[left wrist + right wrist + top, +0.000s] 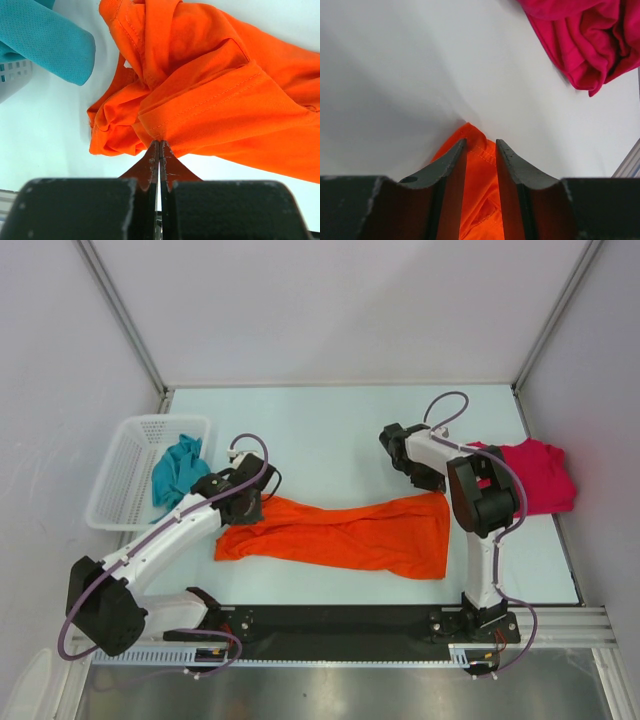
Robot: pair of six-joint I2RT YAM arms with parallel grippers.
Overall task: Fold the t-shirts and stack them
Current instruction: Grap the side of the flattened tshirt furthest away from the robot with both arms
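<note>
My left gripper [159, 145] has its jaws pressed together on a stitched hem fold of the bright orange cotton t-shirt [340, 532], which bunches into soft creases just past my tips. My right gripper [481, 142] stands about a quarter open, with the shirt's far corner rising between the jaws; I cannot tell whether they pinch it. The shirt lies stretched across the smooth pale table [330, 430] between both. A crumpled crimson t-shirt [540, 475] sits at the right, and a teal mesh-knit t-shirt [178, 472] spills over the white plastic lattice basket [110, 490].
</note>
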